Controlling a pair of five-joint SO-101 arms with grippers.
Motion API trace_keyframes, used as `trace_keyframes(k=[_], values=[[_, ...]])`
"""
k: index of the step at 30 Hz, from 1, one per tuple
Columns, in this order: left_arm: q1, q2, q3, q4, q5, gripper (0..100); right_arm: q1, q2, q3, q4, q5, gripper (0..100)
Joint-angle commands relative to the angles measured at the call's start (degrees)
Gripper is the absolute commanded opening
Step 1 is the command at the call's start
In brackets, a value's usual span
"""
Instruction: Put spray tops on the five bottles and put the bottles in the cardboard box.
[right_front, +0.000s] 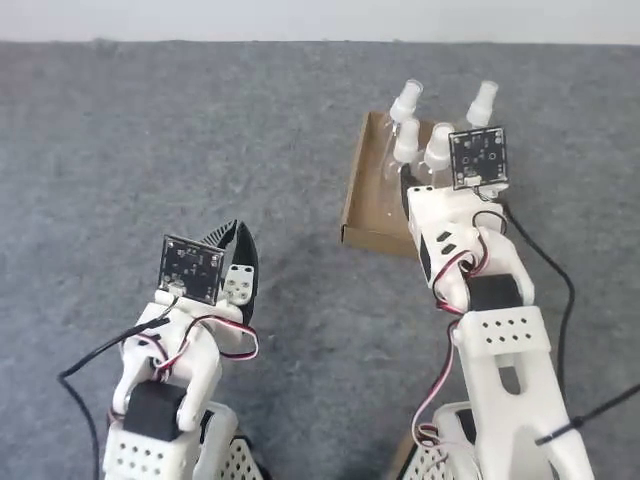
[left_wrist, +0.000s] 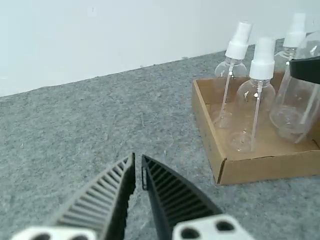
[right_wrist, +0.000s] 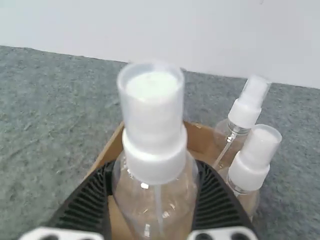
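Hovering over the grey mat (right_front: 150, 150), the left gripper (left_wrist: 138, 170) is closed on nothing. Farther out, the right gripper (right_wrist: 152, 187) clamps a capped clear spray bottle (right_wrist: 152, 150) upright over the cardboard box (right_front: 358, 190), with three capped bottles (left_wrist: 255, 95) standing inside, beyond it.

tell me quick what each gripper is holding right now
left gripper: shut, empty
right gripper: shut on a bottle

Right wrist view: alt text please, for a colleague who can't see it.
The right tool grips a clear bottle with a white spray top at the cardboard box. Two more spray-topped bottles stand just beyond it.
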Motion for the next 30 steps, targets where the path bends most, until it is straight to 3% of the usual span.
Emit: trace_keyframes(k=[1,8,30], values=[[-0.35,0.97,-0.22,-1.41,0.0,1,0.66,0.57,-0.88,-1.89,-0.97,0.6],[-0.35,0.97,-0.22,-1.41,0.0,1,3.82,7.25,-0.97,-6.81,-0.97,0.6],[-0.35,0.7,-0.22,-1.32,0.0,1,3.03,13.67,1.67,-11.65,-1.14,0.6]])
